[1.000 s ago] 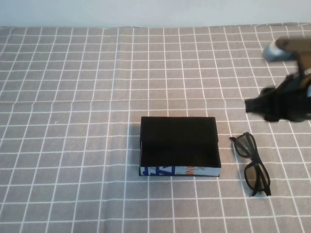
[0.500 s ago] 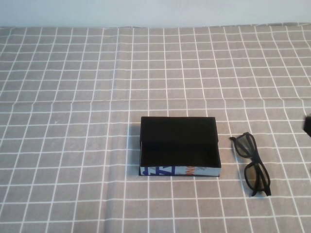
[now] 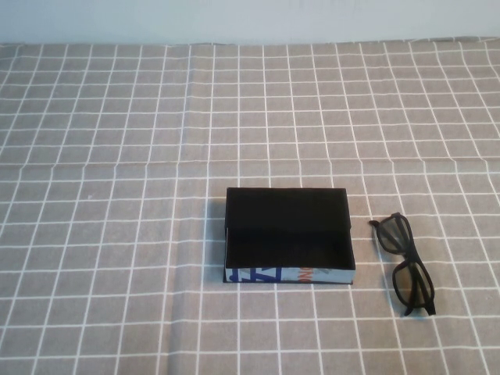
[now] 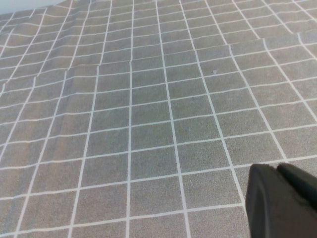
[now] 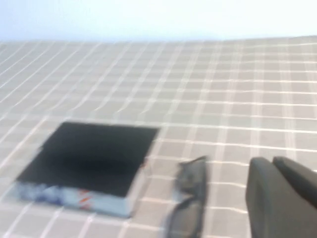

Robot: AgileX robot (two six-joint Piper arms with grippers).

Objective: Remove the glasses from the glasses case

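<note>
You have the glasses lying on the cloth just right of the empty case, so only retreat remains; left gripper and right gripper fingers look pressed together.

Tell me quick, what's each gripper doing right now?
Left gripper: out of the high view, over bare cloth, holding nothing; closed.
Right gripper: near the glasses, holding nothing; same.

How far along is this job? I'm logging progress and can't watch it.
Done, it seems: the glasses lie on the cloth right of the open glasses case, apart from it. In hand: nothing; the left gripper and right gripper show only in their wrist views, holding nothing. Left: apparently nothing.
</note>
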